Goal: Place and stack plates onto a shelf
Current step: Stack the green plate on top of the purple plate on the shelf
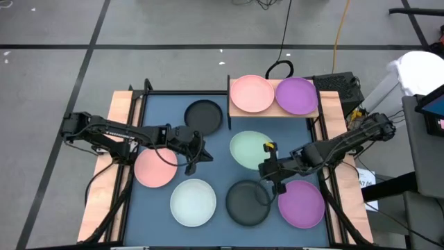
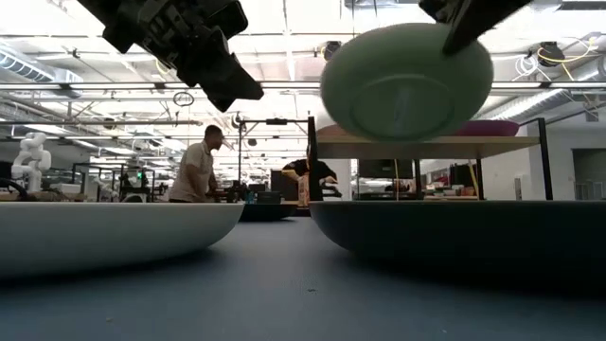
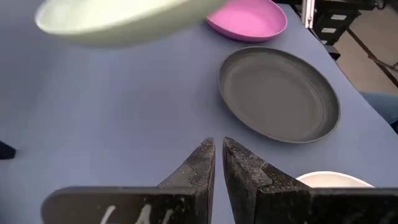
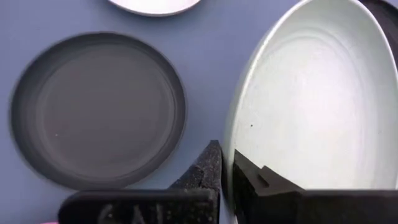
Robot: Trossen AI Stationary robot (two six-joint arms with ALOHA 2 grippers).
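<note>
Right fingers (image 4: 224, 174) pinched on the near rim of the pale green plate (image 4: 311, 106), plate lifted clear of the worktop (image 1: 215, 156) and tilted; in the low view it hangs in front of the shelf (image 2: 426, 144) at about shelf height. From above the right gripper (image 1: 267, 169) sits mid-worktop, green plate just beyond it, between the two dark grey plates.

Left fingers (image 3: 214, 165) closed together, holding nothing. Left gripper (image 1: 196, 151) hovers above the worktop, just right of the pink plate (image 1: 155, 168), near the far dark grey plate (image 1: 203, 116).

Shelf at the far edge carries a pink plate (image 1: 251, 94) and a purple plate (image 1: 297, 95) side by side, one layer each.

On the worktop: whitish plate (image 1: 193, 202), near dark grey plate (image 1: 248, 203), second purple plate (image 1: 301, 203) along the near side.
</note>
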